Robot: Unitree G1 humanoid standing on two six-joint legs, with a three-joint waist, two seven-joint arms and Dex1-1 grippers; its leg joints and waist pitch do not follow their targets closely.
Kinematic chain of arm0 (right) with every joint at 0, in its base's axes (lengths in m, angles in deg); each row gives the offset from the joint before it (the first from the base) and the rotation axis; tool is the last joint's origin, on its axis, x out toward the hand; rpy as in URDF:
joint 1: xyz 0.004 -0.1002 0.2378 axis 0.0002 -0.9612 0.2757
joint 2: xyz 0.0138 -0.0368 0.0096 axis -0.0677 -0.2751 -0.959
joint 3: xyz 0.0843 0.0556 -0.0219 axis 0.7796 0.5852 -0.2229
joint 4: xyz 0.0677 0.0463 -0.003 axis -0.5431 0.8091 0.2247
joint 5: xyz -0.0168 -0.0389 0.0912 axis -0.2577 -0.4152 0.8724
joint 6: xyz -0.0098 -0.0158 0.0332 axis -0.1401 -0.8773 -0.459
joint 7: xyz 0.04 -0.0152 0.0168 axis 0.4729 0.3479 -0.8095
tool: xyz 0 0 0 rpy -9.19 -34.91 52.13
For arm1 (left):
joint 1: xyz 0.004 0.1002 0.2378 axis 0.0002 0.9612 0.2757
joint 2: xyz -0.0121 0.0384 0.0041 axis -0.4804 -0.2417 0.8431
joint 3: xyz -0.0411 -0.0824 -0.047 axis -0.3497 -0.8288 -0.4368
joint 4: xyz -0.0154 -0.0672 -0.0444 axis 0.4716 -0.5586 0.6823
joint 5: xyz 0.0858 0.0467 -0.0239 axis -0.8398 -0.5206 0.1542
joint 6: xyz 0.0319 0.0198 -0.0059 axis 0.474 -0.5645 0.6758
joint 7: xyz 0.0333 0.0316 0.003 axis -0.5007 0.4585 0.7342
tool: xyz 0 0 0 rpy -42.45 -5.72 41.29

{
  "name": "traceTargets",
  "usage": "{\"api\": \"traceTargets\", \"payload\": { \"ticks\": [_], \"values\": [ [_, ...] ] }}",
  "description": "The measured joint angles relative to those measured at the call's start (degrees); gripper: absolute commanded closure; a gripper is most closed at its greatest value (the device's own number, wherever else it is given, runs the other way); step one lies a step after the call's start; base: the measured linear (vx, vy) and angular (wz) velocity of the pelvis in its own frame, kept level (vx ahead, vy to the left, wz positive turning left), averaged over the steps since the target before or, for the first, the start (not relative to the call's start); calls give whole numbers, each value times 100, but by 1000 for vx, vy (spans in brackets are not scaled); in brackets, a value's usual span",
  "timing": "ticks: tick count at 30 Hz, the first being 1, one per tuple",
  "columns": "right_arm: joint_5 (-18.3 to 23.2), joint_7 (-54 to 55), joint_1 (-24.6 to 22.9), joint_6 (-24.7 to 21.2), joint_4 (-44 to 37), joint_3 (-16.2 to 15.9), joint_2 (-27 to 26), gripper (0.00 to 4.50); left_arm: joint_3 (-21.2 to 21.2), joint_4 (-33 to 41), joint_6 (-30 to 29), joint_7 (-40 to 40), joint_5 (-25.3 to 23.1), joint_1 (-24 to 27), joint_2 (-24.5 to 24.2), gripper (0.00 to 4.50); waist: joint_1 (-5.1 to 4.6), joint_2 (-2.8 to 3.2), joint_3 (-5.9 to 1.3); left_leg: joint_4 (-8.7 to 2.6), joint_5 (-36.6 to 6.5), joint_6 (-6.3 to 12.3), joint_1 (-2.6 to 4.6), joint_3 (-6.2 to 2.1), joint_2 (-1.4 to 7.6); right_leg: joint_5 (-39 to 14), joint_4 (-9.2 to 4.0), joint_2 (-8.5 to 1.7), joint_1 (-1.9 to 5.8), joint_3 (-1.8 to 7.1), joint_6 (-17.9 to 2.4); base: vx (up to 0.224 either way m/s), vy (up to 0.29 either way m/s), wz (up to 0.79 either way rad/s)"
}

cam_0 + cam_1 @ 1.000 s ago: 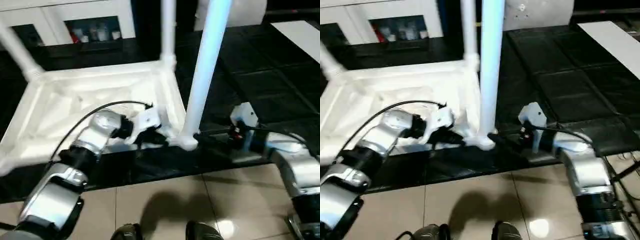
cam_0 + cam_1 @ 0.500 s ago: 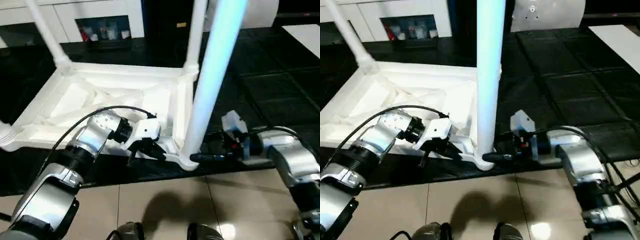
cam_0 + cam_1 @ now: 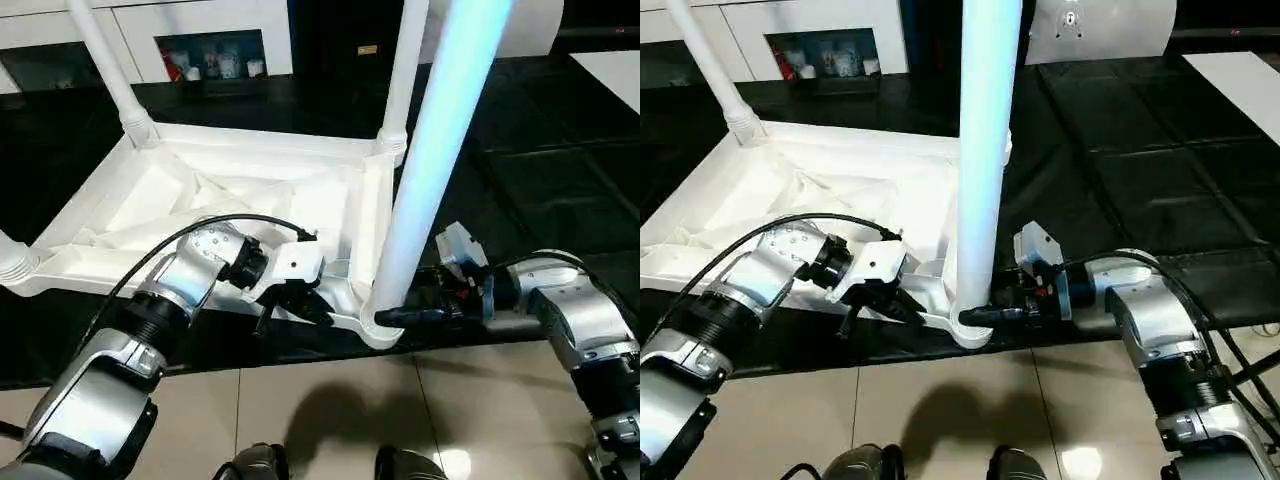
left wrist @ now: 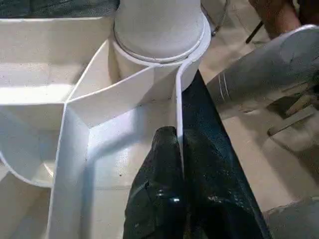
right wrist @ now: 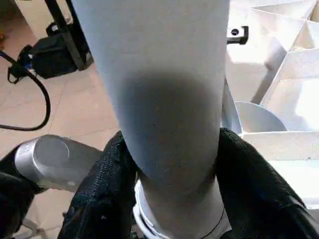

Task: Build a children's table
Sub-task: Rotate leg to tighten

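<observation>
In the left eye view, the white children's table top [image 3: 230,215] is lying ribbed underside up on the black-covered desk [image 3: 560,170], at its near edge. The near leg [image 3: 432,150] is standing in the corner socket [image 3: 378,325] closest to the robot, and two more legs [image 3: 110,75] are rising from the far corners.

In the right eye view, the left end effector [image 3: 902,308] is sitting just beside that near socket, on the table top's near rim.

In the left wrist view, its black fingers [image 4: 159,194] are pinching the thin rim wall [image 4: 178,119], nearly closed on it.

In the right wrist view, the right end effector [image 5: 169,199] is straddling the near leg just above the socket, a finger [image 5: 102,194] against each side.
</observation>
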Motion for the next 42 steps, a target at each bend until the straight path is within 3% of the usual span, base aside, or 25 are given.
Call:
{"api": "traceTargets", "payload": {
  "ticks": [7, 13, 18, 19, 22, 29, 35, 38, 42],
  "values": [
    [-137, 1290, -196, -732, -412, 294, -439, 254, -277, -100, -650, 678, -95, -25, 179, 450, -84, 1, 0, 1, 5, -8, 28, 4, 1, -24, 8, 1, 9, 2, 40, 0, 0, 0],
    [-442, 3071, -90, -1190, -378, 781, -1129, 254, -529, -524, -1107, 1862, -210, -273, 617, 450, -365, -2, 3, 23, 8, -13, 23, 0, -4, -28, -20, 0, 7, 4, 46, 0, 0, 0],
    [-1004, 5396, 337, -1395, -65, 1249, -2211, 254, -848, -1171, -1464, 3420, -277, -667, 1313, 450, -556, -2, 3, 28, 8, -12, 12, -2, -7, -28, -41, -2, -8, 0, 46, 0, 0, 0],
    [-1108, 5842, 410, -1396, -22, 1322, -2411, 198, -892, -1244, -1514, 3669, -313, -733, 1437, 450, -578, -2, 3, 27, 8, -12, 5, -3, -9, -28, -47, -2, -13, 0, 46, 0, 0, 0],
    [-1120, 6334, 484, -1344, 21, 1440, -2625, 174, -984, -1265, -1546, 3958, -316, -745, 1623, 450, -645, -1, 3, 13, 5, -7, -3, -5, -9, -27, -77, 1, -7, -1, 45, 0, 0, 0],
    [-1203, 6337, 326, -1159, -188, 1396, -2606, 113, -954, -1289, -1254, 3929, -313, -744, 1648, 450, -611, -2, 3, -32, 0, 30, -12, -8, -14, 17, -83, 1, -13, -8, -16, 0, 0, 0],
    [-1198, 6141, 11, -1183, -571, 1290, -2414, 56, -892, -1418, -907, 3898, -363, -744, 1607, 450, -495, -2, 3, -45, 0, 28, -6, -17, -9, 16, -83, 10, -13, -12, -14, 0, 0, 0],
    [-1193, 5998, -469, -1053, -796, 1217, -2226, 38, -860, -1476, -704, 3899, -413, -742, 1586, 450, -478, -2, 3, -45, -11, 10, -6, -17, -9, 14, -83, 10, -12, -12, -11, 0, 0, 0],
    [-973, 5740, -1167, -816, -1221, 1367, -2156, 4, -860, -1603, -391, 3974, -431, -726, 1511, 450, -498, 2, 4, -45, -14, 4, -7, -14, -7, 14, -83, 11, -18, -12, -11, 0, 0, 0]
  ]
}}
